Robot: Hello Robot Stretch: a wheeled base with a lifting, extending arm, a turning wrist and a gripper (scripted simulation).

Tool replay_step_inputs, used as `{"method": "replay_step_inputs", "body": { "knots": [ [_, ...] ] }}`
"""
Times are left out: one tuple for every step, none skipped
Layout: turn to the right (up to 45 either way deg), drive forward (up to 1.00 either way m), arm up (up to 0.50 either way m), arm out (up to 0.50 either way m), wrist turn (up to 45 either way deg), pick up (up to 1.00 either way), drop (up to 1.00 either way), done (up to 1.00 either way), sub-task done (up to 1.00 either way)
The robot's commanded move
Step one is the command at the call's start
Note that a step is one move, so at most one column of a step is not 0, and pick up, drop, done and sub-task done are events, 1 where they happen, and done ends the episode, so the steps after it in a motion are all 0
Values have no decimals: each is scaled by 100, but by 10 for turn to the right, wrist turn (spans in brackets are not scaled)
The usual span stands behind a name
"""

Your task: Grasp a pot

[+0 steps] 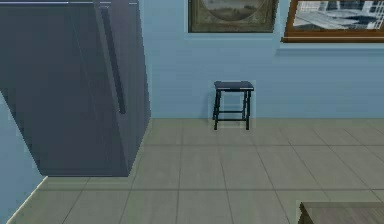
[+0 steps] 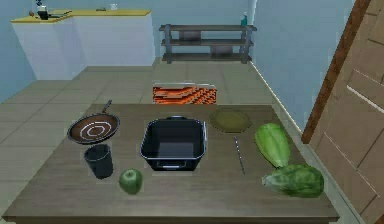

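The state of my hand I cannot tell. The pot (image 2: 175,143) is dark, deep and square-cornered, and it stands at the middle of the brown bench (image 2: 60,172), between a round pan (image 2: 94,128) and an olive dish (image 2: 232,121). A dark cup (image 2: 98,160) and a green apple (image 2: 130,180) sit near it — leafy greens (image 2: 272,143) lie farther right. Ahead are a grey fridge (image 1: 80,80), a dark stool (image 1: 232,103) and a blue wall.

On the table (image 2: 225,192) beside me, the pot (image 2: 175,143) stands central, a pan (image 2: 93,128) on the arm side view's left, leafy vegetables (image 2: 272,143) right.
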Motion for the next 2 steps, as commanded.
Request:
{"method": "replay_step_inputs", "body": {
  "knots": [
    [0,0,50,0,0,0,0,0,0],
    [0,0,38,0,0,0,0,0,0]
  ]
}}
